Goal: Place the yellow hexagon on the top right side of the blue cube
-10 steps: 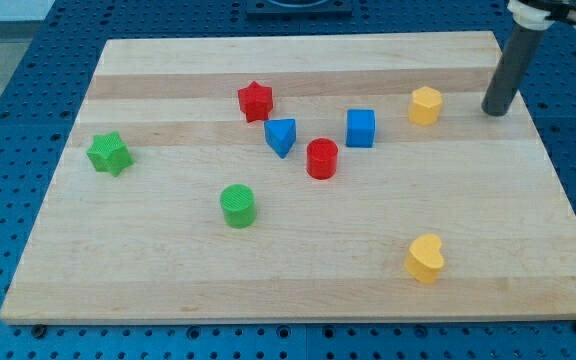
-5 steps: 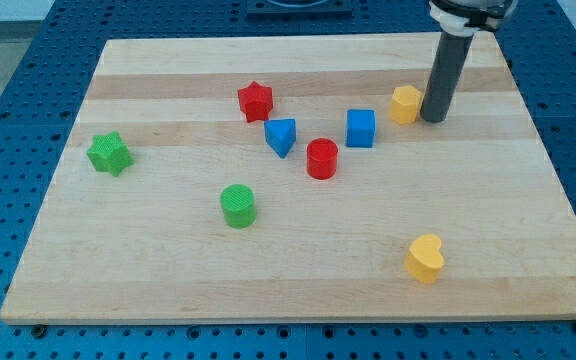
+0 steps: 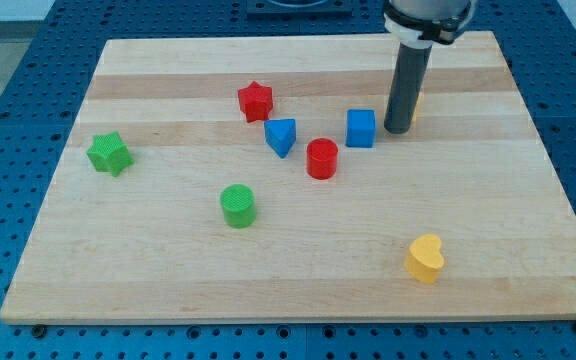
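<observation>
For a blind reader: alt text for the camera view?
My tip stands just right of the blue cube, hiding most of the yellow hexagon behind the rod, on a wooden board with other scattered coloured blocks.

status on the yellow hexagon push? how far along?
Mostly done, it seems: the yellow hexagon block sits just up and to the view's right of the blue cube, though the dark rod hides most of it. In hand: my tip stands close beside the cube's right face, in front of the hexagon. Left: confirm the hexagon's final spot, which the rod blocks from view.
</observation>
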Controlling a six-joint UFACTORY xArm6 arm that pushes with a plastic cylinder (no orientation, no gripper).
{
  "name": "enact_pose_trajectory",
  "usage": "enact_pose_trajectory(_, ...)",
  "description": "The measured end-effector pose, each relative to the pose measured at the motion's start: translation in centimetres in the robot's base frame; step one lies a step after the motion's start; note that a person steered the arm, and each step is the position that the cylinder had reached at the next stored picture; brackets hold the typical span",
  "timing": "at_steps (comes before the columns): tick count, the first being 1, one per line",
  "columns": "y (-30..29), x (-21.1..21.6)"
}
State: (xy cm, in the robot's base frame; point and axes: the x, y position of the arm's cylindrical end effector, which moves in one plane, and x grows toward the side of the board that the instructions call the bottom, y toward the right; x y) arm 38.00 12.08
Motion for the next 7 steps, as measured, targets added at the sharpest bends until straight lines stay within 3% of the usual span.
enact_pose_trajectory(1, 0.0, 0.0)
enact_pose_trajectory(3, 0.0, 4.9)
enact_pose_trajectory(4, 0.1, 4.3)
enact_pose_trajectory(6, 1.2, -2.1)
enact_pose_trajectory(7, 1.2, -2.4)
